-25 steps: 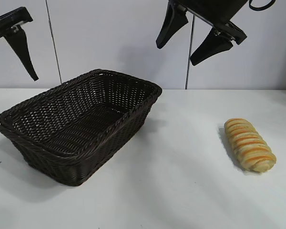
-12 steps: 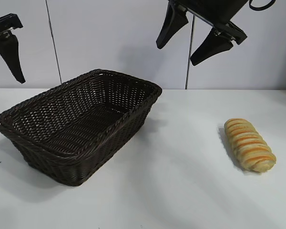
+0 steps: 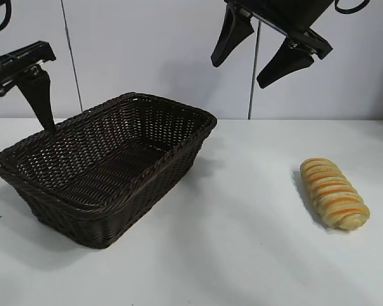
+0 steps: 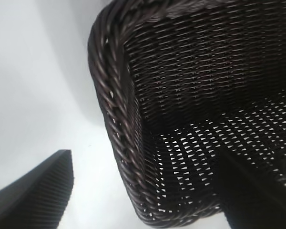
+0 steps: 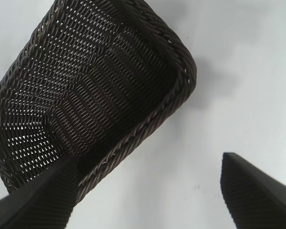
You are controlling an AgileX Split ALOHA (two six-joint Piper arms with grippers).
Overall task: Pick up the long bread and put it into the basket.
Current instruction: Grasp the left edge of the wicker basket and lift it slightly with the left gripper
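On the table (image 3: 242,255), long bread (image 3: 334,193) well apart from basket (image 3: 108,166) (seemingly empty).

Exterior faces arms, level; both wrists look down, sharing basket (image 3: 108,162).

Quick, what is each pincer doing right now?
Left pincer: open, empty, at the basket rim.
Right pincer: open, empty, high above the table.

The basket (image 3: 108,167) is dark brown wicker, tightly woven in fine crosswise rows, with a thicker braided rim and small pale gaps showing through its floor. The long bread (image 3: 334,193) is golden yellow, crossed by orange-brown stripes. The tabletop (image 3: 242,255) is plain white. Both grippers' jaws are matte black with finely ribbed inner faces.
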